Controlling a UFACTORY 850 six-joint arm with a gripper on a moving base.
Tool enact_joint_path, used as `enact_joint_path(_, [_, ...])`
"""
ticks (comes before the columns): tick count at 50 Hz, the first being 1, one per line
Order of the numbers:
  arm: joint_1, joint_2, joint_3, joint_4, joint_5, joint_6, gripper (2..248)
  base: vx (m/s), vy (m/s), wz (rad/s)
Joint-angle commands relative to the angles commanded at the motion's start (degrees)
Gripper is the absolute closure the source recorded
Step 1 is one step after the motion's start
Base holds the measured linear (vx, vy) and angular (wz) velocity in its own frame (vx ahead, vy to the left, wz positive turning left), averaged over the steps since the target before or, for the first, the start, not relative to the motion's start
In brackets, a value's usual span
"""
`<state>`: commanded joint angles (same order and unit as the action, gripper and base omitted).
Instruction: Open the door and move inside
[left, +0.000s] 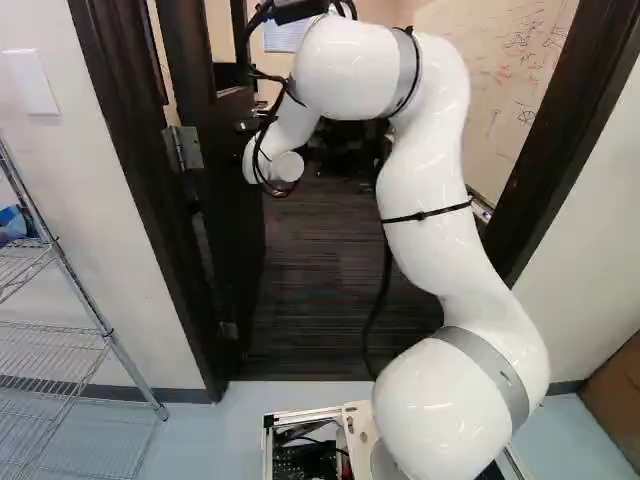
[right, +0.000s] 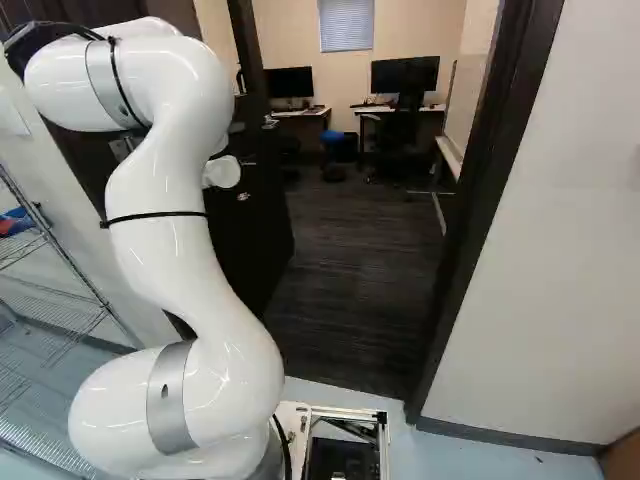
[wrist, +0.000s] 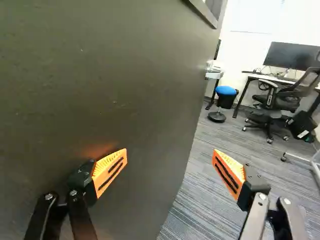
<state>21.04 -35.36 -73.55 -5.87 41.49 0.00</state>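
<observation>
Door (wrist: 105, 90) just beside spread end effector (wrist: 170, 156)

The door (left: 235, 190), at ten o'clock in the left base view, looks dark brown; whiteboard (left: 500, 100) scribbles, at two o'clock, are red and perhaps black. White arm (left: 430, 250), grey bands. Orange pads (wrist: 111, 171), black slots. Blue stool seat (wrist: 226, 90). Grey-striped carpet (wrist: 200, 200).

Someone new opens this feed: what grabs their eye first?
The big white arm, rising right of the middle in the left base view. Then the wrist view's open gripper, one orange pad before the dark, open door. Beyond, a blue-topped stool near a desk.
</observation>
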Motion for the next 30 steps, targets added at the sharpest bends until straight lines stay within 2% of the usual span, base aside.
enact_joint_path(30, [0.2,-0.4,-0.6,-0.4,0.0,0.0,3,0.0,0.0,0.0])
